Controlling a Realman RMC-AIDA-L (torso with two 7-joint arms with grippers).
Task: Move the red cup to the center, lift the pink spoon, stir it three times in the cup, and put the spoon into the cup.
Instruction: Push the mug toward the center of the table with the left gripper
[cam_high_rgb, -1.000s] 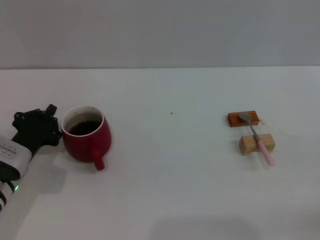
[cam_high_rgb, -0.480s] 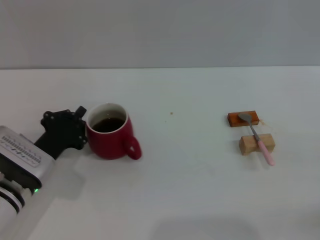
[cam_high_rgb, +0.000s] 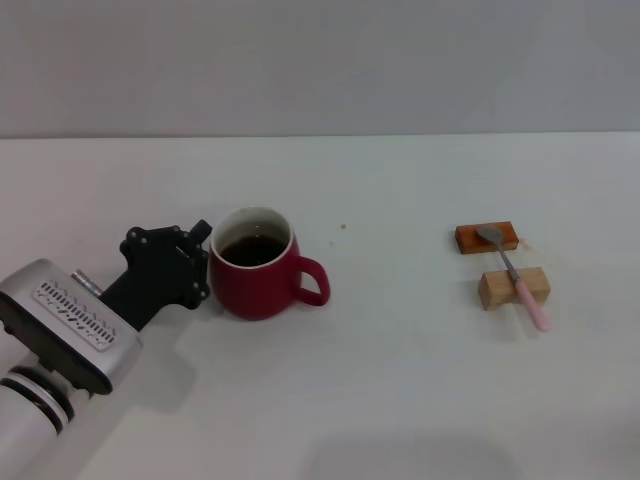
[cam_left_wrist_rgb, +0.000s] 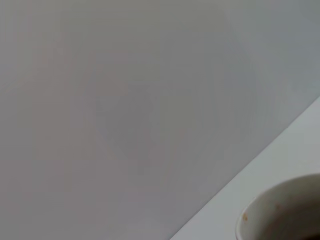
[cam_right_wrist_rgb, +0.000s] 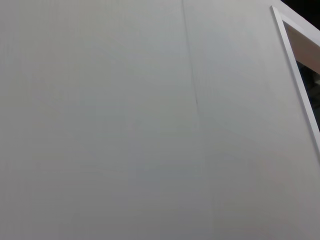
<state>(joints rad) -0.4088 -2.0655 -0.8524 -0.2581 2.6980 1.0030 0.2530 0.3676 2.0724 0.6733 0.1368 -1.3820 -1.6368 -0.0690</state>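
The red cup (cam_high_rgb: 262, 280) stands left of the table's middle with dark liquid inside and its handle pointing right. My left gripper (cam_high_rgb: 205, 262) is at the cup's left side, against its wall, shut. The cup's white rim also shows in the left wrist view (cam_left_wrist_rgb: 280, 210). The pink spoon (cam_high_rgb: 515, 275) lies at the right, its metal bowl on an orange-brown block (cam_high_rgb: 487, 238) and its shaft across a light wooden block (cam_high_rgb: 514, 288), pink handle toward the front. My right gripper is out of view.
The white table (cam_high_rgb: 400, 380) runs back to a grey wall. A tiny dark speck (cam_high_rgb: 342, 226) lies near the middle. The right wrist view shows only a pale wall and a white frame (cam_right_wrist_rgb: 295, 65).
My left gripper has pushed the red cup to the right, toward the middle. The cup's handle has swung from the front to the right. The spoon and blocks have not moved.
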